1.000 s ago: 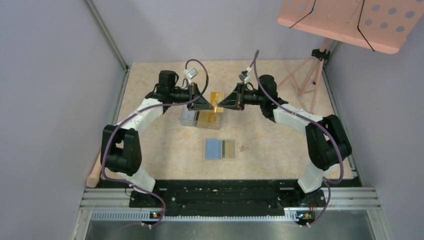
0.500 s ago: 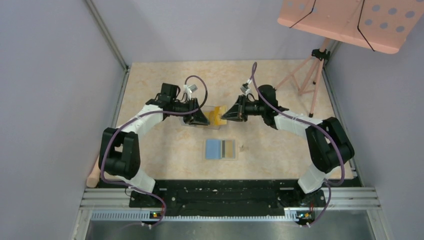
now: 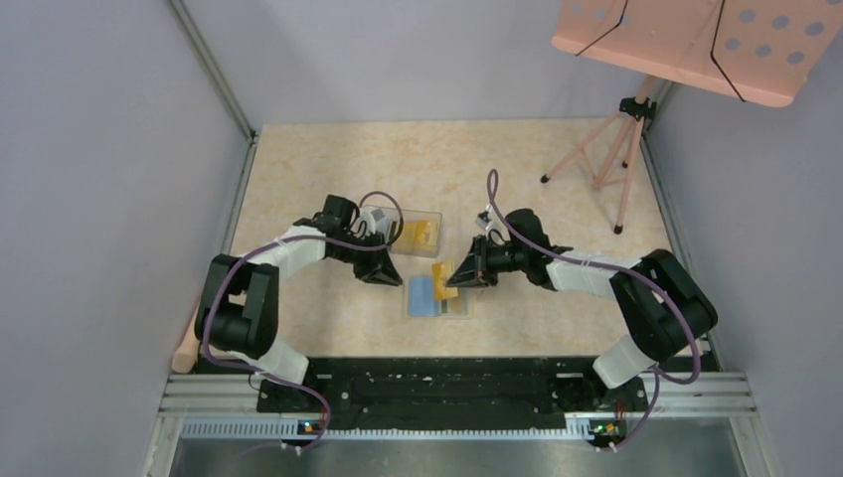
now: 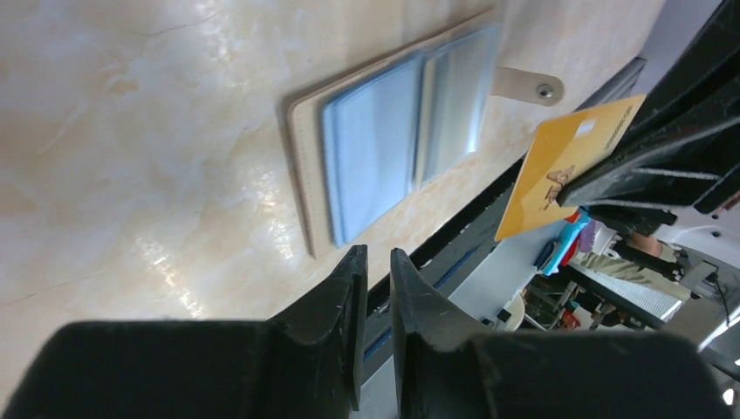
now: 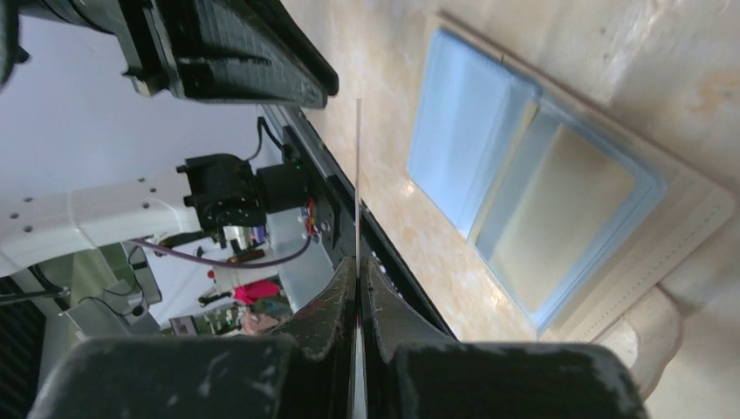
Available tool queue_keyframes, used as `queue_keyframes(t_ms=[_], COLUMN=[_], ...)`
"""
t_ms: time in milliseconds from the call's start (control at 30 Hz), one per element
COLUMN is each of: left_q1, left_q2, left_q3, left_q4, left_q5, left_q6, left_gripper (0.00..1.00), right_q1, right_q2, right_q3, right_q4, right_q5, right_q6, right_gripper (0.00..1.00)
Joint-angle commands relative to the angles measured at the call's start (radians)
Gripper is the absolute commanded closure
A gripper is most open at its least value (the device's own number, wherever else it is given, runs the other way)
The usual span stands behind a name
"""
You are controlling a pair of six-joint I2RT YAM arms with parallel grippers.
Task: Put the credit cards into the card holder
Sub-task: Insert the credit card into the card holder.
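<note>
- Yellow card [image 3: 444, 279] up on edge, pinched hard between the pressed-together fingers of the right gripper [image 3: 459, 275], right over the card holder [image 3: 425, 296].
- The holder lies open and flat on the table [image 3: 328, 179], blue pockets up, between the two arms.
- Left gripper [image 3: 384, 275] hovers just beside the holder's left edge, its fingers a sliver apart with nothing between them.
- More credit cards [image 3: 418, 235] sit in the clear box [image 3: 425, 216] just behind.
- Looks like insertion time. To do it well, I'd lay the card over so its leading edge meets a pocket mouth, then slide it along the pocket rather than stab down.
- The holder looks light and loose, so it will likely skate. The left gripper could pin the beige border first, clear of the pocket being filled.
- The right wrist view gives what the others cannot. The card shows as a hairline running out of the jaws, so it sits straight in the grip, with the pocket seams below it.
- The left wrist view shows the card's face instead. The grip takes one end and most of the card sticks out free. The snap tab [image 4: 528, 85] juts from the holder's right side.
- Only the overhead view shows the box and both arms together.
</note>
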Motion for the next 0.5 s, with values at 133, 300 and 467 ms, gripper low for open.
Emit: queue_keyframes(t_ms=[133,300,467], left_q1=[-0.001,-0.002,-0.003], left_q2=[0.053,0.101,0.138], left_q3=[-0.038,-0.043,-0.046], left_q4=[-0.021,-0.011,-0.004], left_q5=[-0.087,-0.091,-0.108], left_q6=[0.01,0.022,0.032], left_gripper=[0.9,0.97,1.0], right_q1=[0.067,0.075,0.075], right_q2=[0.051,0.106,0.1], right_q3=[-0.088,-0.125,-0.112], right_q4=[0.215,0.307,0.243], right_q5=[0.093,0.116,0.172], right_q6=[0.035,0.037,-0.015], right_gripper=[1.0,1.0,1.0])
